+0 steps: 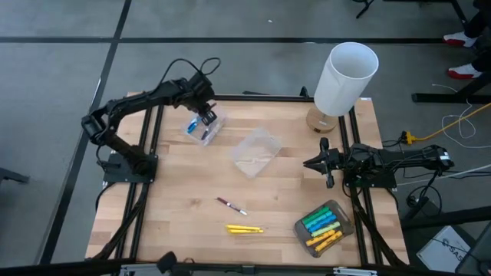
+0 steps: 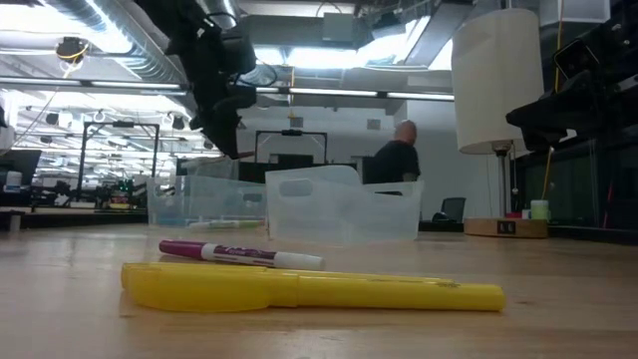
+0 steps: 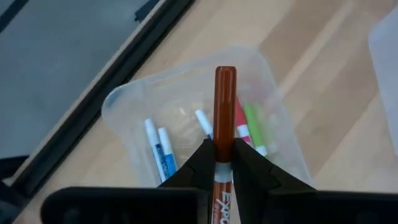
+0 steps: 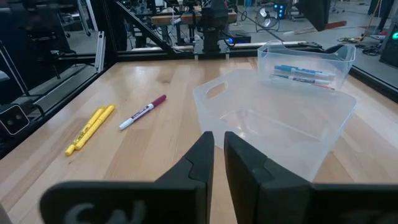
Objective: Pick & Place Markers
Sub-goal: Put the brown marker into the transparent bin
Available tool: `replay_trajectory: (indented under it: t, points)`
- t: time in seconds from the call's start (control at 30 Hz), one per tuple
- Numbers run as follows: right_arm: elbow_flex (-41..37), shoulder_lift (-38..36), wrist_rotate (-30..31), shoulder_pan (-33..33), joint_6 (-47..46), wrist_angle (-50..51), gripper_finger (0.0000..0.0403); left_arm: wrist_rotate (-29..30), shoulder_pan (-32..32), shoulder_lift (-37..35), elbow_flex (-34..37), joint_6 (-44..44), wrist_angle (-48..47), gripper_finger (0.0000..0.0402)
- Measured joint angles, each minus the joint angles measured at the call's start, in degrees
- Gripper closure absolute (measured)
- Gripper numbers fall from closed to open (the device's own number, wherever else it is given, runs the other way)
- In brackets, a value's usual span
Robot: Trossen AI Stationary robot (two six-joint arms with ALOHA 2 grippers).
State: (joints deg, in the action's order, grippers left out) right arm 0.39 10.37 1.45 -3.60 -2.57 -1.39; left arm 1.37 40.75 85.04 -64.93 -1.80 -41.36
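Note:
My left gripper [image 1: 205, 116] hangs over a clear tub [image 1: 201, 128] at the table's far left, shut on a marker with a brown cap [image 3: 225, 99]. White markers with blue caps [image 3: 160, 152], a green one [image 3: 254, 124] and a red one lie on that tub's bottom [image 3: 180, 112]. A maroon marker [image 1: 230, 205] and yellow markers [image 1: 244, 228] lie flat on the table near the front. More green, blue and yellow markers fill a tub [image 1: 324, 225] at the near right. My right gripper [image 1: 326, 162] waits at the right edge, shut, touching nothing. My left gripper pinches the marker's white barrel [image 3: 224, 168] just behind the brown cap, between its two fingers. The fingers slant down from above and the marker runs across them, cap end sticking out to the side. It is lifted clear, above the tub's inside.
A second clear tub [image 1: 255, 151] stands in the middle of the table, in front of my right gripper [image 4: 219, 146]. A white lamp [image 1: 345, 77] on a round base stands at the far right corner. Bare wood lies between the loose markers and the tubs.

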Motion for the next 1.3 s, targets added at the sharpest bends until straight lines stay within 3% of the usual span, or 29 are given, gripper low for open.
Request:
replay_trajectory:
  t: [0.93, 1.3]
  points:
    - [-0.01, 0.0, 0.0, -0.01, 0.0, 0.0, 0.0363, -2.4, 2.64, 9.09, -0.02, 6.79, 0.92, 0.0364]
    - [-0.01, 0.0, 0.0, -0.01, 0.0, -0.02, 0.0363, 1.52, 2.41, 9.1, -0.02, 7.99, 0.81, 0.0336]
